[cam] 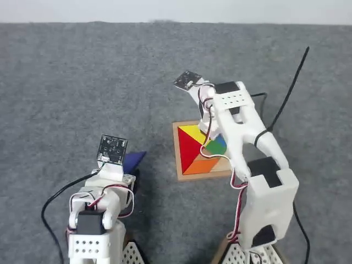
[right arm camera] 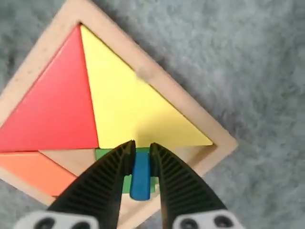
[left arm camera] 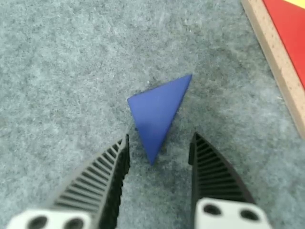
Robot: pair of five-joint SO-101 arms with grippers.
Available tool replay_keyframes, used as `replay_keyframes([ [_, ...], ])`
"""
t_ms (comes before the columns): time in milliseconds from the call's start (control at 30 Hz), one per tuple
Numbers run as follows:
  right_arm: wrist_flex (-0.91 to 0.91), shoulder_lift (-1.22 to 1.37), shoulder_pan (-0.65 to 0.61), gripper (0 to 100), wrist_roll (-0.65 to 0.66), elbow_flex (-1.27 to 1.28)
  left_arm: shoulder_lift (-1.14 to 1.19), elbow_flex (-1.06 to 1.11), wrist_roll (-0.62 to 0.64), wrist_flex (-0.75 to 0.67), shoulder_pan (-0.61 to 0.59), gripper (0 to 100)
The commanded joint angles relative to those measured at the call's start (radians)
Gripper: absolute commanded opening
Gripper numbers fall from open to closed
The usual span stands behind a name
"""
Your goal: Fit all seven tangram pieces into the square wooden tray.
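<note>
A blue triangle [left arm camera: 157, 114] lies flat on the grey felt, to the left of the wooden tray [left arm camera: 279, 57]. My left gripper [left arm camera: 160, 142] hangs open just over it, one corner of the triangle lying between the fingertips. The tray [right arm camera: 162, 83] holds a yellow triangle [right arm camera: 128, 105], a red triangle [right arm camera: 52, 105], an orange piece [right arm camera: 33, 169] and a green piece [right arm camera: 102, 153]. My right gripper [right arm camera: 141, 148] is shut on a small blue piece [right arm camera: 140, 179], held on edge over the tray's bare wooden gap beside the green piece. In the high view the blue triangle [cam: 133, 160] shows beside the left arm.
The right arm [cam: 236, 121] reaches over the tray [cam: 176, 148] and hides its far right corner. Black cables run from both arms. Grey felt covers the whole table, with open room to the left and behind.
</note>
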Motion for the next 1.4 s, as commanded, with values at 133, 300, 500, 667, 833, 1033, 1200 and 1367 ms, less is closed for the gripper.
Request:
replay_keyframes([
  [133, -0.007, -0.016, 0.008, 6.5, 0.029, -0.048, -0.018, -0.010, 0.011, 0.002, 0.005, 20],
  [300, -0.007, -0.015, 0.008, 20.3, 0.029, -0.048, -0.018, -0.010, 0.011, 0.002, 0.005, 20],
  [500, -0.007, -0.022, 0.010, 25.8, 0.032, -0.054, -0.018, -0.010, 0.011, 0.002, 0.005, 20],
  [667, -0.004, -0.022, 0.068, 25.9, 0.058, -0.100, -0.018, -0.010, 0.011, 0.002, 0.005, 20],
  [833, -0.007, -0.016, 0.117, 25.9, 0.089, -0.104, -0.018, -0.010, 0.011, 0.002, 0.005, 20],
  [1033, -0.005, -0.042, 0.108, 25.9, 0.087, -0.109, -0.018, -0.010, 0.011, 0.002, 0.005, 20],
  [1200, 0.048, -0.186, 0.114, 12.9, -0.057, -0.100, -0.018, -0.010, 0.011, 0.002, 0.005, 20],
  [1367, -0.074, -0.361, 0.119, 9.6, -0.137, 0.140, -0.018, -0.010, 0.011, 0.002, 0.005, 20],
])
